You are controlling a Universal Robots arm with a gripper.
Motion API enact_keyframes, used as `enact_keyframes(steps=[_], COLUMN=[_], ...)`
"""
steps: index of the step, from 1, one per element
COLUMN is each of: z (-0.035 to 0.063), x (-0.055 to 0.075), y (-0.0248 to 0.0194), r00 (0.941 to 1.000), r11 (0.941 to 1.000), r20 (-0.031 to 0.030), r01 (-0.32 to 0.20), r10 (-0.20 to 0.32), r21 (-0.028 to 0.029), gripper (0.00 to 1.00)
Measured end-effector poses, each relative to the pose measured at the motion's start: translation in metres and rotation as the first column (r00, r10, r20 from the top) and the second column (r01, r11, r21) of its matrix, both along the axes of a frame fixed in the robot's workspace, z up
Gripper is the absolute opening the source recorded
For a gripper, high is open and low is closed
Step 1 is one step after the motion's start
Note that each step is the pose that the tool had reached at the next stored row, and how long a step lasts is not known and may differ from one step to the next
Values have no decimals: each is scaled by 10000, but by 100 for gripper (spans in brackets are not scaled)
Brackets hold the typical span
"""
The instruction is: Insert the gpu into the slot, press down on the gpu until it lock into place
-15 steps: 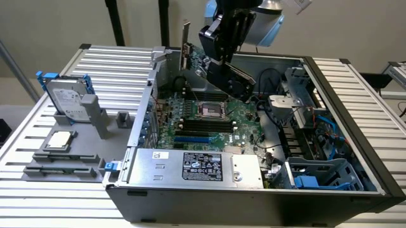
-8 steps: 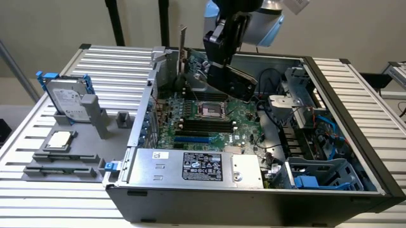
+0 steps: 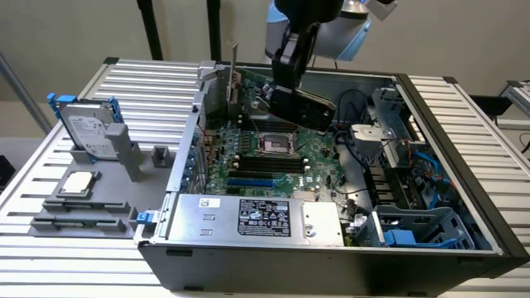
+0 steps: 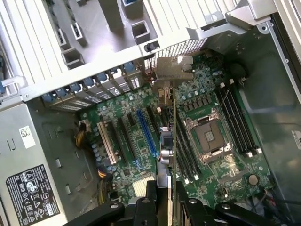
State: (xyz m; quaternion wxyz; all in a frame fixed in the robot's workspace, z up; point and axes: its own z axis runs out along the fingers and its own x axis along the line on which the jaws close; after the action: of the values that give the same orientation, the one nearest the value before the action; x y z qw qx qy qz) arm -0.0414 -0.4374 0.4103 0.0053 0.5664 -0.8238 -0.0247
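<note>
On the table (image 3: 472, 112): an open computer case (image 3: 331, 273) lies on its side, its inside facing up.
Inside the case: the green motherboard (image 3: 319, 155) covers the floor, with the black-labelled power-supply box (image 3: 207, 217) along the near wall.
Arm: it reaches down from the top of the exterior view, its wrist angled slightly, and stops above the far half of the board.
Gripper (image 3: 290, 77): it is clamped on the gpu, one finger on each flat face, as the wrist view shows (image 4: 164, 190).
Gpu (image 3: 305, 107): it hangs in the air, tilted, clear of the board. In the wrist view it is seen edge-on (image 4: 173, 141), with its silver bracket (image 4: 174, 70) toward the slotted rear wall.
Slot (image 4: 147, 134): the blue strip is bare. It lies beside the card's edge line, not under it, and sits nearer the power-supply box (image 3: 250, 184).
Step in hand: carrying the card to the slot, it seems. Nothing is seated or pressed yet.
What seating calls for: the lower edge has to sit directly over the blue strip and parallel to it. The card has to stand upright, with the bracket meeting the rear opening. Only then would a straight downward push make sense.
Risk: the black memory strips (image 4: 186, 155) lie just beside the card's line and could be caught.
</note>
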Motion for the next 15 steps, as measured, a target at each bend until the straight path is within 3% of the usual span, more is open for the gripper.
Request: enact_keyframes(steps=[4, 8, 11, 15], z=[-33, -66, -90, -134], x=[0, 0, 0, 1], y=[0, 0, 0, 0], r00=[9974, 9894, 9802, 9632], r11=[9973, 9893, 9799, 9629], r20=[13, 33, 57, 99], r01=[-724, -1449, -1981, -2688], r10=[724, 1449, 1981, 2686], r21=[100, 188, 224, 232], gripper=[26, 26, 26, 26])
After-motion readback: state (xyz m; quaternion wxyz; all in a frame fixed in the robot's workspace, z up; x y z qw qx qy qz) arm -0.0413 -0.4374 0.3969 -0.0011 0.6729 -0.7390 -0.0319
